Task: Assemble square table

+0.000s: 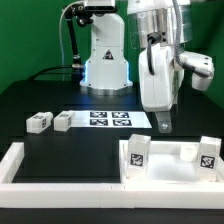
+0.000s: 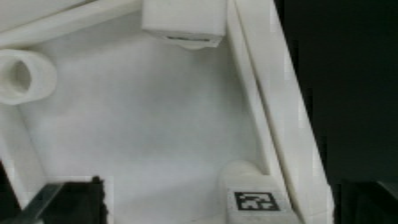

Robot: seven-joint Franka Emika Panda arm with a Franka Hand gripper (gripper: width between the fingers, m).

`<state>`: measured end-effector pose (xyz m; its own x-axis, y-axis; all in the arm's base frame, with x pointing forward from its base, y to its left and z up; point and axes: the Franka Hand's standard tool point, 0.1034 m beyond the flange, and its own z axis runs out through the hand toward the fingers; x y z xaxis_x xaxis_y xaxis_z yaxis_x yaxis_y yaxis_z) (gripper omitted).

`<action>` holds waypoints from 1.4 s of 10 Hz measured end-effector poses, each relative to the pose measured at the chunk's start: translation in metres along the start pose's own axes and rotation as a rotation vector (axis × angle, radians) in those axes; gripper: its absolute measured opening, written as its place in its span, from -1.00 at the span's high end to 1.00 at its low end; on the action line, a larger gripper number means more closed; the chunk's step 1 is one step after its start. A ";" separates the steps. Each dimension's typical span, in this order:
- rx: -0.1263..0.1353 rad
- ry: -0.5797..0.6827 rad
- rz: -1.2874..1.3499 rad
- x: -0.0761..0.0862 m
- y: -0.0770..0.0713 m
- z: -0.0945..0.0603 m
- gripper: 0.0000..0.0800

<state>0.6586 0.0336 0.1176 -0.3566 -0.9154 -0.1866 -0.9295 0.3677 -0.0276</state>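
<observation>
The white square table panel lies at the front of the exterior view's right. Two tagged leg blocks stand upright on it. Two more leg blocks lie loose on the exterior view's left. My gripper points down from above the panel. In the wrist view the panel fills the frame, with a round socket, one leg block and a tagged block. The gripper is open, with nothing between its dark fingertips.
The marker board lies flat behind the panel, between the loose legs and my gripper. Long white bars frame the front left of the black table. The robot base stands at the back.
</observation>
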 end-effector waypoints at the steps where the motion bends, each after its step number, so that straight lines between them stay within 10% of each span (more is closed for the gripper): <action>1: -0.001 0.001 0.000 0.000 0.000 0.001 -0.62; 4: -0.016 0.002 -0.031 -0.013 0.024 0.006 -0.62; 8: -0.117 0.024 -0.108 -0.029 0.080 0.017 -0.62; 12: -0.108 0.032 -0.117 -0.028 0.082 0.021 -0.62; 14: -0.089 0.062 -0.195 -0.015 0.109 0.035 -0.62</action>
<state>0.5665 0.0931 0.0828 -0.1717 -0.9771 -0.1255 -0.9851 0.1693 0.0300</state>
